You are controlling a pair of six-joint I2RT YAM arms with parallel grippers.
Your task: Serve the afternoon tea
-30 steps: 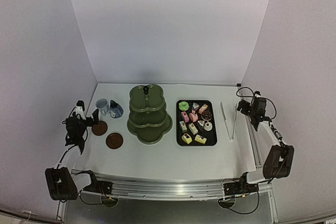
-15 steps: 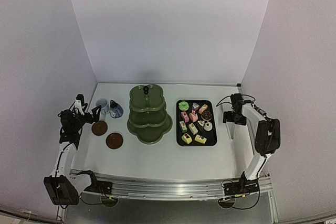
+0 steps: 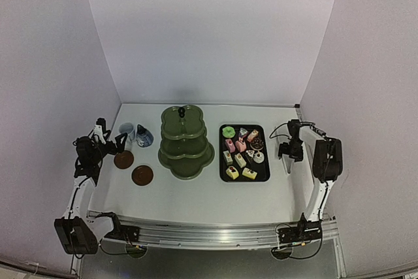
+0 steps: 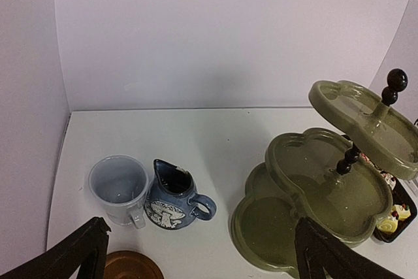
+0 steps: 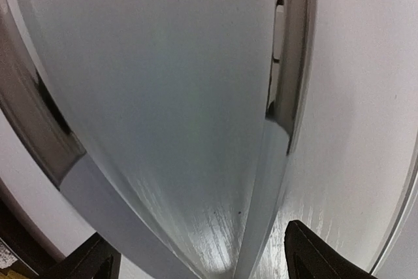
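The olive-green three-tier stand (image 3: 186, 142) (image 4: 339, 181) stands mid-table with its tiers bare. Right of it, several small cakes (image 3: 241, 150) lie on a black tray (image 3: 264, 176). The pale cup (image 3: 127, 131) (image 4: 117, 184) and dark-blue pot (image 3: 144, 136) (image 4: 171, 197) stand together at the left, with two brown saucers (image 3: 123, 159) (image 3: 142, 175) in front of them. My left gripper (image 3: 110, 139) (image 4: 202, 259) hangs open beside the farther saucer, facing cup and pot. My right gripper (image 3: 288, 152) (image 5: 209, 262) is low over the white tongs (image 3: 287, 160) (image 5: 261, 181), open, its fingers (image 5: 326, 253) on either side of them.
White walls close the table on three sides. The tongs lie near the right wall, just beyond the tray's right edge. A metal rail (image 3: 209, 233) runs along the near edge between the arm bases.
My right arm has swung in from the right edge and come down over the tongs. My left arm has pulled back a little toward the left wall.
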